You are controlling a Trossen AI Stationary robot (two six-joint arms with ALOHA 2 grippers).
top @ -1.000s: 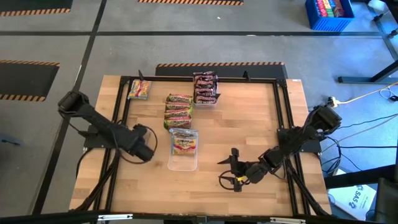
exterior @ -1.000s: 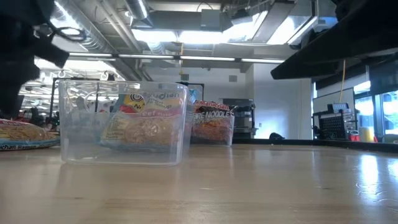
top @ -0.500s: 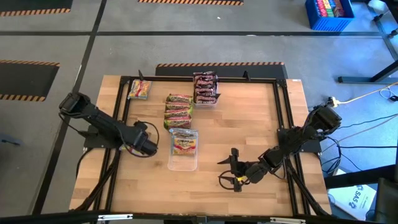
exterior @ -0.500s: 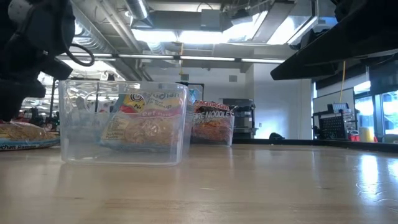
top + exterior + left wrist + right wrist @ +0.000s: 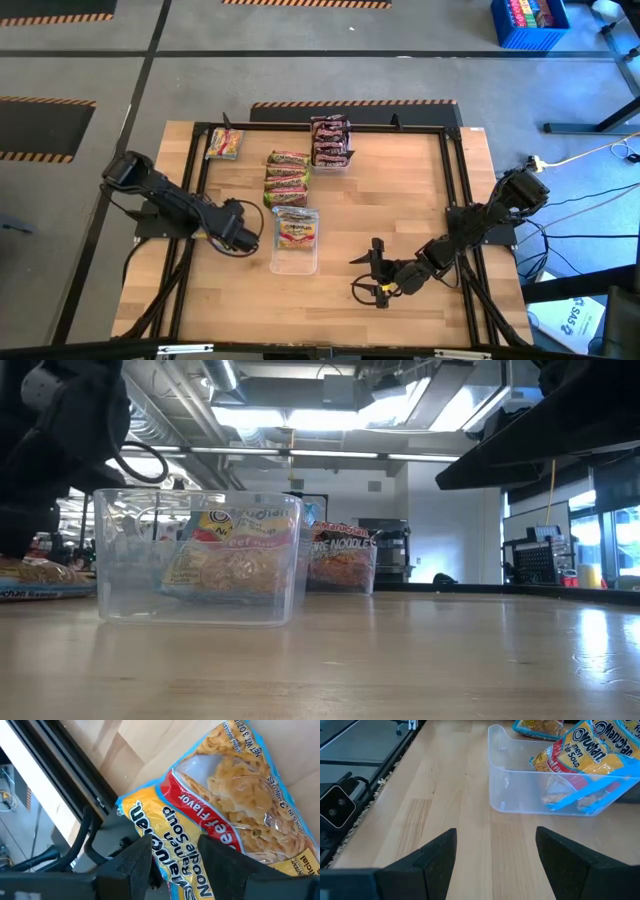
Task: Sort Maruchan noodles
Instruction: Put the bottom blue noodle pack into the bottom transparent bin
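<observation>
Maruchan noodles: 2 yellow packets (image 5: 296, 231) in clear tray (image 5: 293, 262), table centre; green packets (image 5: 287, 176) and dark packets (image 5: 330, 140) stacked behind. Left gripper (image 5: 247, 238) beside tray, fingers parted, empty. Right gripper (image 5: 366, 273) parted, empty.

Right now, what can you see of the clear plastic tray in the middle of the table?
The clear rectangular plastic tray sits upright and open-topped on the wooden table, with thin see-through walls and rounded corners. Two yellow noodle packets with red and blue print lean tilted inside it, their upper ends sticking out over one rim; the half of the tray nearer the table's front edge looks bare. The left hand hangs close beside it, apparently not touching. The green-and-orange packets lie just behind it.
</observation>
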